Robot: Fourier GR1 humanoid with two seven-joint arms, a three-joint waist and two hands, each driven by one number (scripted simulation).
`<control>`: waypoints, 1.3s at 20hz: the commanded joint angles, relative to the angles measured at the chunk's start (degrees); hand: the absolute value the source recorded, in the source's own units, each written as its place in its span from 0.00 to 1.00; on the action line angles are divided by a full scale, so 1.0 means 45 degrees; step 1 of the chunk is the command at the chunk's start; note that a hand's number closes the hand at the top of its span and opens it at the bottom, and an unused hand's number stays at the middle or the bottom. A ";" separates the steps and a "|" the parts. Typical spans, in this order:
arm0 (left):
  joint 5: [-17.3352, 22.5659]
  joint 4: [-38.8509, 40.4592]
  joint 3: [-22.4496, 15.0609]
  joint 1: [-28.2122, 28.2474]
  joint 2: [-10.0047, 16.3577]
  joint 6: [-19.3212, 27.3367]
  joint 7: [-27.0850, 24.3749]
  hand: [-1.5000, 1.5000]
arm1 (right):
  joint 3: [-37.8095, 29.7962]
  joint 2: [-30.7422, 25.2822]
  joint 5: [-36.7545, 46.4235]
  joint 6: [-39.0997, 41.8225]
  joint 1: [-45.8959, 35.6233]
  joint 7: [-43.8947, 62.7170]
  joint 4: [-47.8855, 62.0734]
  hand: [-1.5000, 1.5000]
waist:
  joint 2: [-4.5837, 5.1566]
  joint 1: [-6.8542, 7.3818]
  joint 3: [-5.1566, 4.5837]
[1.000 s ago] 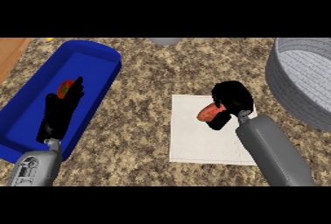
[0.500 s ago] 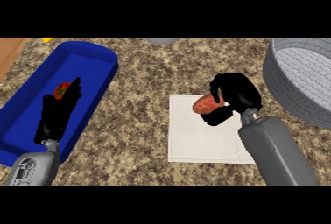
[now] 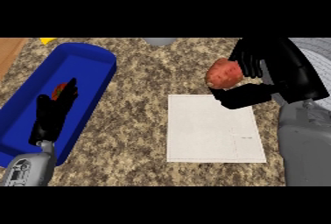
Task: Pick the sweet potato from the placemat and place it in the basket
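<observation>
My right hand (image 3: 279, 65) has come up off the placemat (image 3: 213, 131) since a second ago, and the sweet potato (image 3: 224, 73) came with it. It was down on the mat's upper part then. Now it's in the upper right of the frame, just past the mat's top right corner and bigger in view, so nearer my head, I judge. The mat is bare and hasn't shifted. My fingers (image 3: 251, 54) curl over the top of the potato with the thumb (image 3: 242, 95) under it, so I'm pinching it between them. Its left side shows; its right end is hidden in my palm. As far as I can see it touches nothing but my hand, so I read the pick as done and the lift as good. The basket (image 3: 318, 44) is only a grey sliver at the frame's upper right edge, mostly behind my hand and forearm (image 3: 305, 140), so I can't tell how near the potato is to its rim. What's left: carry further right, get over the rim, lower, let go. Watch item is rim clearance, since the wall on my side is hidden. My left hand (image 3: 50, 114) hasn't moved: lower left, fingers straight and pointing up, resting over the blue bin (image 3: 84, 57), with a red item (image 3: 60, 89) right at its fingertips. Can't tell if they touch.
</observation>
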 commanded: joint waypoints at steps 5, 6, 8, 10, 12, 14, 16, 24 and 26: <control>-0.0115 0.0303 0.0008 -0.0436 0.0043 -0.0053 -0.0089 0.50 | -0.3014 -0.1579 -0.2064 0.1590 -0.4137 0.3050 -0.0045 1.00 | 0.0108 0.0243 0.0000; -0.0033 -0.0168 -0.0117 0.0221 -0.0096 -0.0143 -0.0092 0.50 | -0.2836 -0.1568 -0.2263 0.2017 -0.4404 0.4034 -0.0673 1.00 | 0.0074 0.0258 -0.0001; -0.0463 0.0306 -0.0395 -0.0571 -0.0507 0.0404 -0.0047 0.50 | -0.3461 -0.2189 -0.2485 0.2080 -0.5948 0.4686 0.0314 1.00 | 0.0091 0.0227 -0.0006; -0.0299 -0.0062 -0.0329 0.0268 -0.0395 0.0119 -0.0308 0.50 | -0.3505 -0.2700 -0.2353 0.1873 -0.5740 0.4367 0.0681 1.00 | 0.0106 0.0300 -0.0002; -0.0074 -0.0286 -0.0316 -0.0251 -0.0306 -0.0139 0.0380 0.50 | -0.3378 -0.3000 -0.1872 0.1352 -0.6823 0.4407 0.1919 1.00 | 0.0120 0.0372 -0.0004; -0.0500 0.0269 -0.0432 -0.0202 -0.0370 0.0129 -0.0325 0.50 | -0.3723 -0.4291 -0.1928 0.2018 -0.6797 0.3277 0.3106 1.00 | 0.0162 0.0362 -0.0005; -0.0228 0.0354 -0.0136 -0.0543 -0.0133 -0.0060 -0.0094 0.50 | -0.2563 -0.4830 -0.0809 0.2578 -0.6496 0.3500 0.3012 1.00 | 0.0176 0.0325 -0.0014; -0.0267 -0.0067 -0.0179 -0.0062 -0.0167 -0.0059 -0.0115 0.50 | -0.2468 -0.8085 0.0502 0.3025 -0.6388 0.0505 0.6594 1.00 | 0.0194 0.0460 0.0001; -0.0294 -0.0173 -0.0326 0.0140 -0.0428 0.0041 -0.0197 0.50 | -0.1923 -0.8164 0.1206 0.2504 -0.5810 0.0024 0.7018 1.00 | 0.0185 0.0464 0.0003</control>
